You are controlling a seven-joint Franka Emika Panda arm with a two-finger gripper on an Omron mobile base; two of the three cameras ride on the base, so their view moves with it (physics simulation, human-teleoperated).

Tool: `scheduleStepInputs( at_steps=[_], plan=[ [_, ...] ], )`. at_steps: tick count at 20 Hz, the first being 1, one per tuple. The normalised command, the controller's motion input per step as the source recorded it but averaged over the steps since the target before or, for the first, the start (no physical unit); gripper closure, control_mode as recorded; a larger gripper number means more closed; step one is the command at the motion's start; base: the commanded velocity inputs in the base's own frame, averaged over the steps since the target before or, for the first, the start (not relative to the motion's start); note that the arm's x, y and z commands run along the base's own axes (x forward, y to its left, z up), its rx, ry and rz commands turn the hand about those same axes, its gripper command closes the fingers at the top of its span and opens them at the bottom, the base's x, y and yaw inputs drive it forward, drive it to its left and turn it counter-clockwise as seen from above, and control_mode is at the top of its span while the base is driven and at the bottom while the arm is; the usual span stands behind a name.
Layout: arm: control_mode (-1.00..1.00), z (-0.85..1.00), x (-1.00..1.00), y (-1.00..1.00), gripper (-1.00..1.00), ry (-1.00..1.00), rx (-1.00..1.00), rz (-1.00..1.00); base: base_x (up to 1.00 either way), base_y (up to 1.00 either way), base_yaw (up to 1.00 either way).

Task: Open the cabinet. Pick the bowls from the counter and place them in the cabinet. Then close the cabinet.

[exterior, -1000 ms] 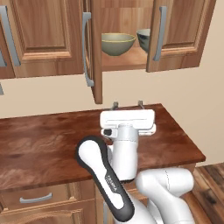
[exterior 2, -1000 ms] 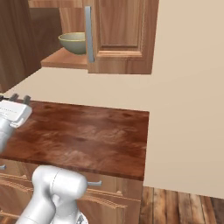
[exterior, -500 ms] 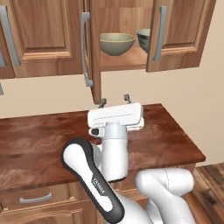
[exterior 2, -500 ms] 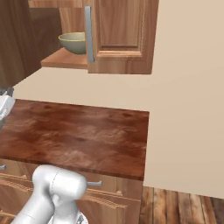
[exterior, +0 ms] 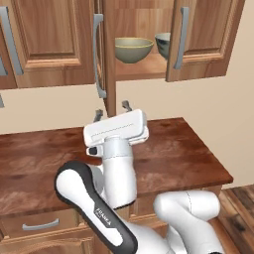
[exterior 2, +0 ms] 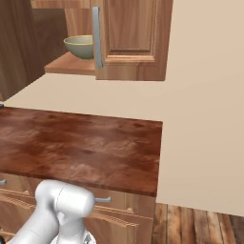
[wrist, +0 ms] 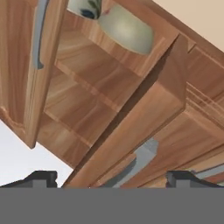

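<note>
While the right door half hides the grey-green bowl (exterior: 162, 44), the beige bowl (exterior: 133, 49) sits upright on the cabinet (exterior: 149, 69) shelf, and the gripper (exterior: 113, 111) gapes wide, empty.

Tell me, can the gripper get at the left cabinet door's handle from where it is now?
Probably yes: the gripper is open just below the left door's handle, and nothing lies between them.

Cabinet (exterior: 136, 20): medium-brown wood, both doors ajar, grey bar handles. Beige-olive bowl (exterior: 133, 49) upright on the inner shelf; grey-green bowl (exterior: 163, 44) upright just beside it, partly hidden by the right door. Surface (exterior: 183, 149): reddish-brown glossy wood-grain slab below.
</note>
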Motion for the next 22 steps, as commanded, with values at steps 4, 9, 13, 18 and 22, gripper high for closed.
scheduleStepInputs(
  at_steps=[4,9,13,18,22],
  plan=[
    [-1.0,0.2,-0.43,0.88,-1.0,0.01,0.0,-0.15,0.0,0.0,0.0],
    [-1.0,0.06,-0.08,0.47,-1.0,0.02,0.14,-0.23,0.0,0.0,0.0],
    [-1.0,0.0,-0.5,0.23,-1.0,0.0,0.23,-0.34,0.0,0.0,0.0],
    [-1.0,0.0,-0.31,0.14,-1.0,0.0,0.25,-0.37,0.0,0.0,0.0],
    [-1.0,0.08,0.0,0.03,-1.0,0.0,0.24,-0.33,0.0,0.0,0.0]
  ],
)
